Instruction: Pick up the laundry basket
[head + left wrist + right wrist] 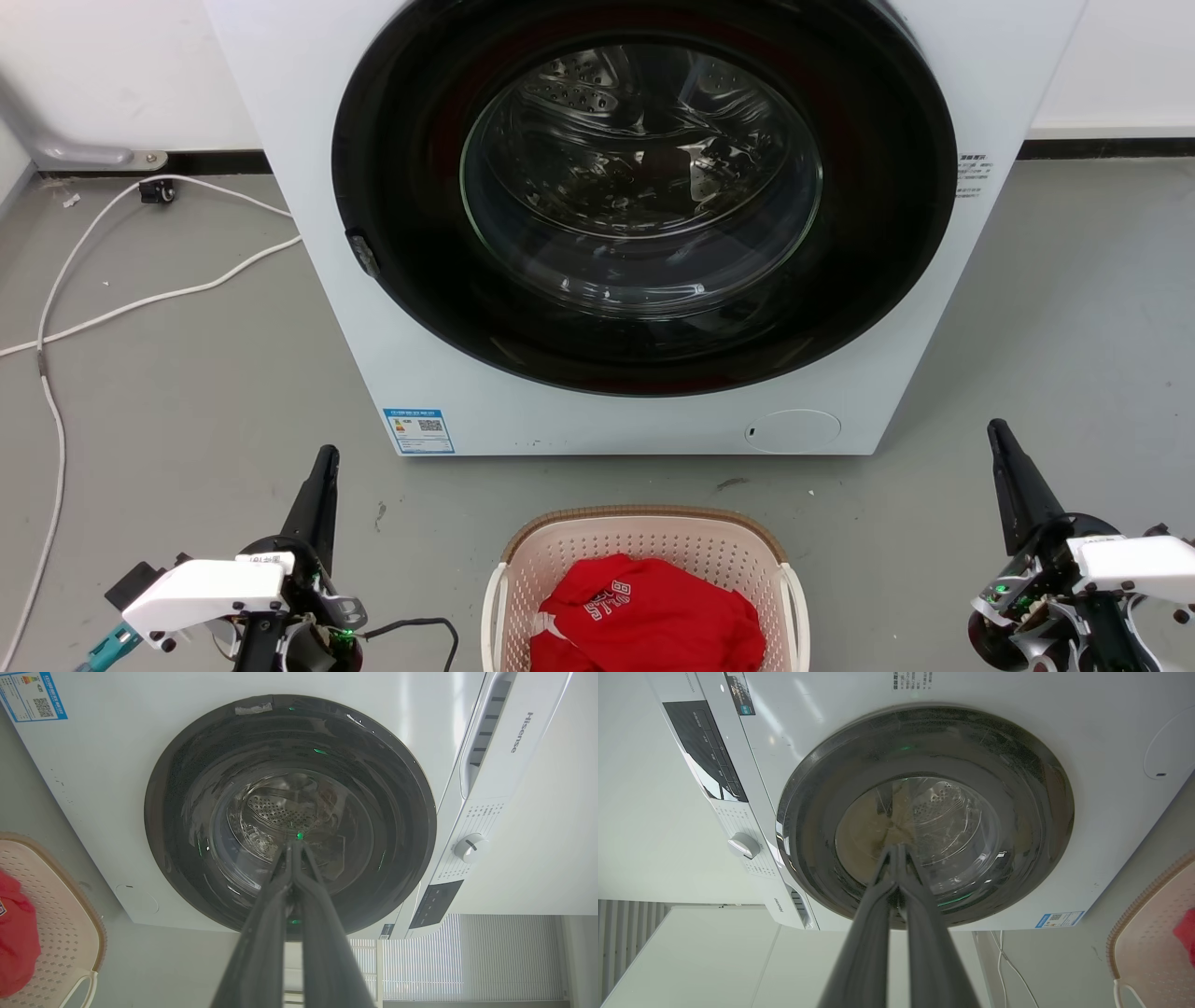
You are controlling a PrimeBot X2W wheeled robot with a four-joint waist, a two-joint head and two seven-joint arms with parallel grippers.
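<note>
The laundry basket (644,537) is cream plastic with perforated walls, a brown woven-look rim and white side handles. It stands on the grey floor at the bottom centre of the head view, with a red garment (649,616) inside. The basket (56,905) lies at the left edge of the left wrist view, and the basket (1148,933) at the right edge of the right wrist view. My left gripper (325,457) is shut and empty, left of the basket and apart from it. My right gripper (997,431) is shut and empty, well to the basket's right. Both point at the washer.
A white front-loading washing machine (467,373) with a dark round door (644,187) stands just behind the basket. White cables (140,299) run across the floor at the left. Bare grey floor lies on both sides of the basket.
</note>
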